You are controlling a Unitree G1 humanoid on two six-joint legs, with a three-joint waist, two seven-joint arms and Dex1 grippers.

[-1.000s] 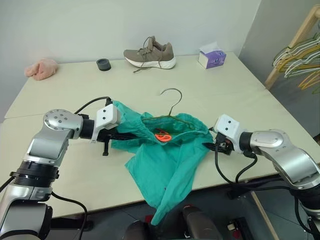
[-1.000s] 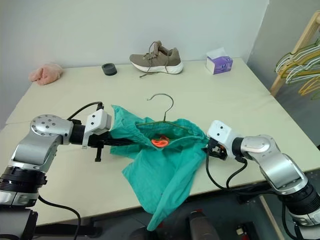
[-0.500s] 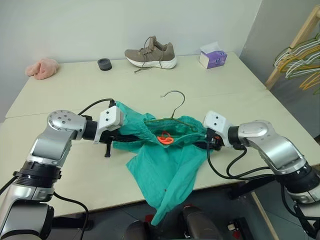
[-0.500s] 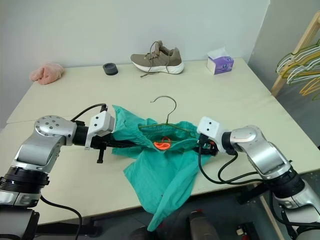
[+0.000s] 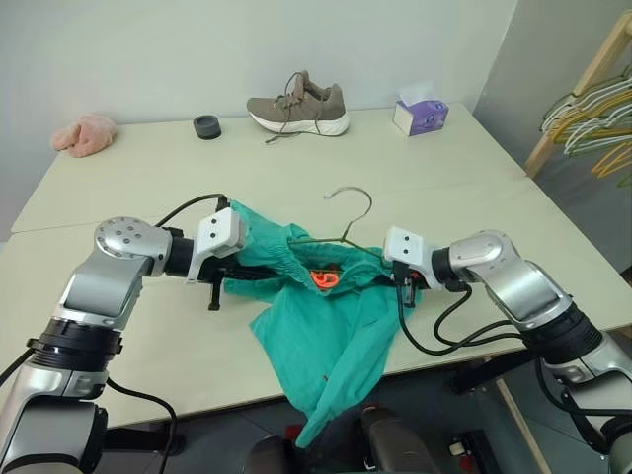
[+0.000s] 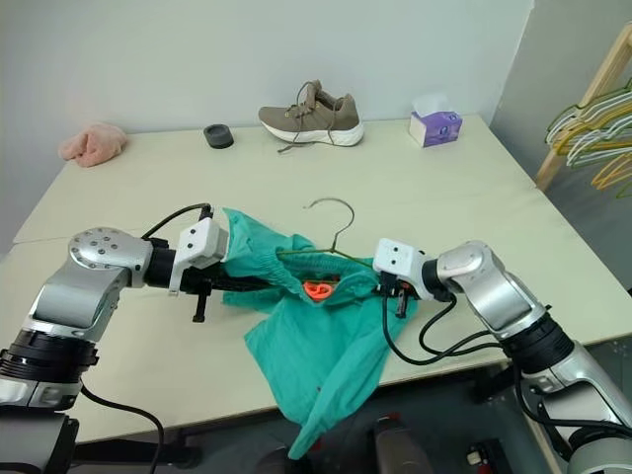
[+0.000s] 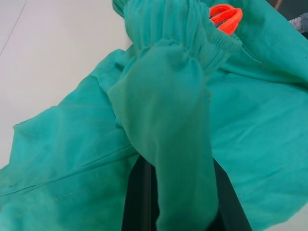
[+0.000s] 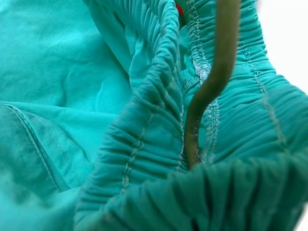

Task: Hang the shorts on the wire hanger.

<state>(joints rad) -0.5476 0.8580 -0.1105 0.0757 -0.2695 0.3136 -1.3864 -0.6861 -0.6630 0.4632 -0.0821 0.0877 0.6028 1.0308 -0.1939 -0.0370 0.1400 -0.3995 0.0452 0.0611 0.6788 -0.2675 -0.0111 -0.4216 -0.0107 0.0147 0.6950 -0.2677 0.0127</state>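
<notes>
Presently, from left to right across the pale beige table (image 5: 148,178):

Pink fluffy cloth bundle (image 5: 83,134): far left corner of the table, near the wall, well apart from everything else.

Small dark round cap-like object (image 5: 205,126): at the far edge, between the pink bundle and the shoe.

Left gripper (image 5: 229,269): black fingers pointing toward the right, pressed together on the left end of the waistband of the shorts; in the left wrist view the fabric drapes over and between the two dark fingers (image 7: 139,202).

Teal-green soft fabric shorts (image 5: 331,331): near the front of the table, gathered elastic waistband held stretched between the two grippers, a looped bright orange drawstring (image 5: 323,277) showing at the waist opening; the legs lie crumpled on the tabletop, and one trails over the front edge and hangs below it.

Thin olive-green wire hanger (image 5: 348,212): its curved hook rises clear above the waistband, just behind the shorts; its lower wire sits inside the waist opening, and the right wrist view shows the wire (image 8: 211,82) lying against the gathered elastic.

Taupe lace-up sneaker with white sole (image 5: 297,105): at the far edge by the wall, lying on its sole.

Right gripper (image 6: 393,288): fingers closed on the right end of the waistband, beside the hanger's wire.

Purple and white tissue box (image 5: 420,112): far right corner of the table.

Bunch of yellow and pale hangers (image 5: 592,123): hanging on a wooden rack beyond the table's right side.
</notes>
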